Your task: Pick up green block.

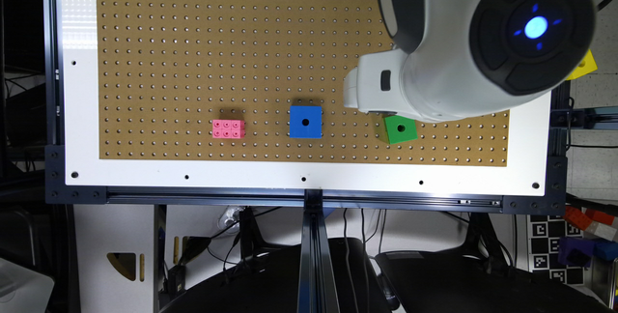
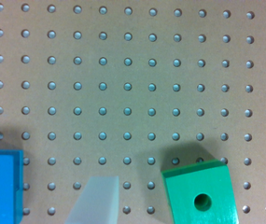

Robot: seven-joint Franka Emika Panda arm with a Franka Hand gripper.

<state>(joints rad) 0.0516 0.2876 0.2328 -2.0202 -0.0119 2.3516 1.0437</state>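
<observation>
The green block is a bright green cube with a round dark hole in its top, lying slightly turned on the brown pegboard near the front, toward the exterior view's right. The white arm head hangs just above and behind it, covering its far edge. In the wrist view the green block lies between my two translucent fingertips. My gripper is open, with the block closer to one finger than the other and nothing gripped.
A blue cube with a hole sits to the green block's left in the exterior view, and shows at the wrist view's edge as the blue cube. A pink studded brick lies further left. A yellow cube peeks out behind the arm.
</observation>
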